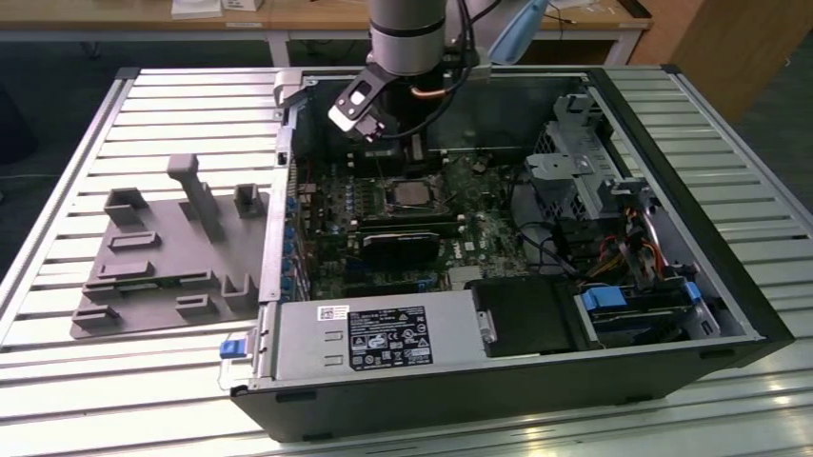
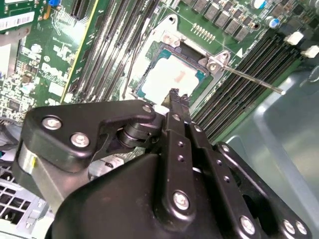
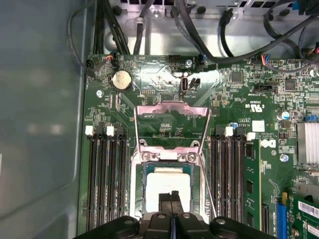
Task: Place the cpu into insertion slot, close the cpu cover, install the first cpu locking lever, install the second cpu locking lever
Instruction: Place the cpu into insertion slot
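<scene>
The tool (image 3: 172, 199) hangs just over the insertion slot (image 3: 135, 167) with its two fingers pressed together, holding nothing. The cpu (image 3: 167, 181) lies flat inside the slot, its pale top showing, directly below the fingertips (image 2: 174, 95). The placing step therefore looks done. The cpu cover (image 3: 172, 106) is swung open and has not been closed. It rises from the hinge at the slot's edge on the side toward the round coin battery (image 3: 120, 79), so from the tool it lies across the slot, beyond the cpu. Its window frames bare green board, not the chip. A thin locking lever (image 2: 251, 78) stands free, running out from one corner of the slot over the long black memory slots (image 2: 234, 82) beside it. Judging by this, the cover is the thing to be reached, and its free edge points up and away from the slot.
</scene>
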`<act>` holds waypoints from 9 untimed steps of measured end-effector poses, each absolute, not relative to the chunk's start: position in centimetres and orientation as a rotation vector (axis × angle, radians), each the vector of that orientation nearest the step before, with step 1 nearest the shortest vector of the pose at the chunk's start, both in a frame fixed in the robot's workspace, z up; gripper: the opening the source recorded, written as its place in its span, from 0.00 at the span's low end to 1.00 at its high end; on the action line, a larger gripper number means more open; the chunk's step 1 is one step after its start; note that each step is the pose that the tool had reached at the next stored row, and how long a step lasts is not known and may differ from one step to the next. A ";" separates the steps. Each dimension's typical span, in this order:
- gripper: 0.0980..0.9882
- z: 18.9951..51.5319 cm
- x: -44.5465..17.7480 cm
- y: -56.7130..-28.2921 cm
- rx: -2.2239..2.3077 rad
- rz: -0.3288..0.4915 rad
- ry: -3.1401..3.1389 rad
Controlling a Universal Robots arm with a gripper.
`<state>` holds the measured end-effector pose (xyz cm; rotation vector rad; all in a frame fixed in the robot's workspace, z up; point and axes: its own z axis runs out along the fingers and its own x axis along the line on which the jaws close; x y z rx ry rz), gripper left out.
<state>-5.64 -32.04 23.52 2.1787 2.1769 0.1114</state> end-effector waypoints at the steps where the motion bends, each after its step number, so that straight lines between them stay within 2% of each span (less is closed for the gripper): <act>1: 0.00 23.5 -5.5 -32.0 2.179 0.111 2.176; 9: 0.00 23.9 -4.8 -32.0 2.186 0.111 2.169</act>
